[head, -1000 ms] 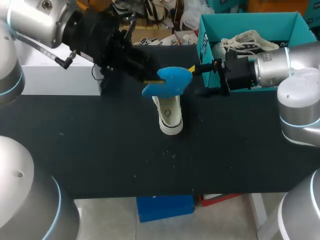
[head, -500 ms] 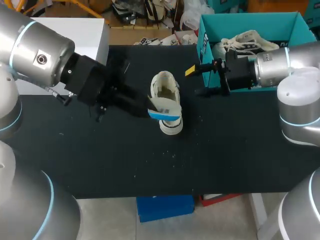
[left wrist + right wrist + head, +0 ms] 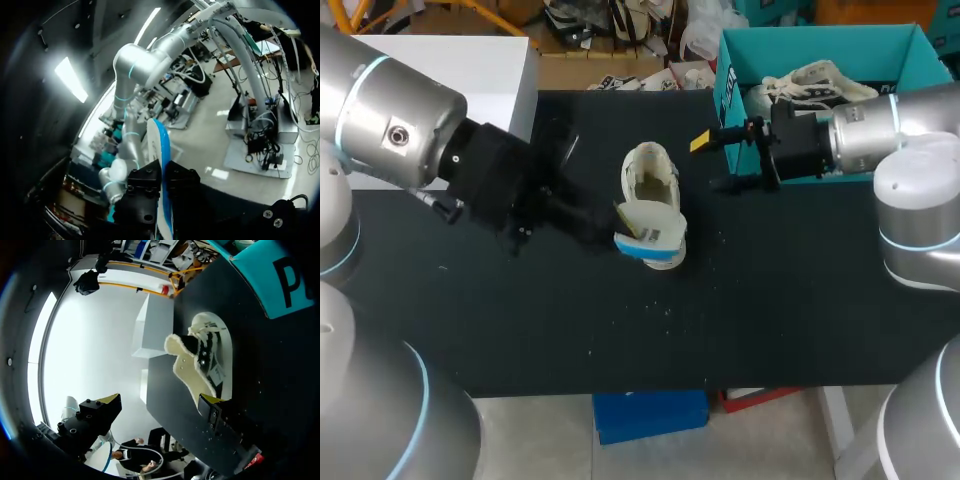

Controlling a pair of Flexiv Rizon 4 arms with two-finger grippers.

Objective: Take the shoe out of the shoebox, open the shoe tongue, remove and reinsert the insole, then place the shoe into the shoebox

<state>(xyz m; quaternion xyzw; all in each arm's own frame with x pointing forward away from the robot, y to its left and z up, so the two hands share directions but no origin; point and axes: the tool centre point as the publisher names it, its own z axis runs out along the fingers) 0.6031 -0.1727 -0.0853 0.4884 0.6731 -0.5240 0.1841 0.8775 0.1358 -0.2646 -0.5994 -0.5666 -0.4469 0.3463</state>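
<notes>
**A:** What is covered on the shoe (image 3: 650, 178) in the head view?

**B:** Its heel is hidden under the insole (image 3: 648, 233). A yellow fingertip of the left gripper (image 3: 623, 226) shows against the insole, so the grip can be seen from above.

**A:** And in the left wrist view?

**B:** The insole's near end is swallowed between the black finger bodies, and the yellow tips are concealed.

**A:** The shoebox (image 3: 820, 45)?

**B:** Its side is crossed by the right arm (image 3: 860, 135), by which a second shoe (image 3: 810, 80) inside is partly covered. In the right wrist view only one corner of the shoebox is seen, the rest being cut off. The shoe's nearest end is overlapped by one finger of the right gripper (image 3: 160, 400).
</notes>
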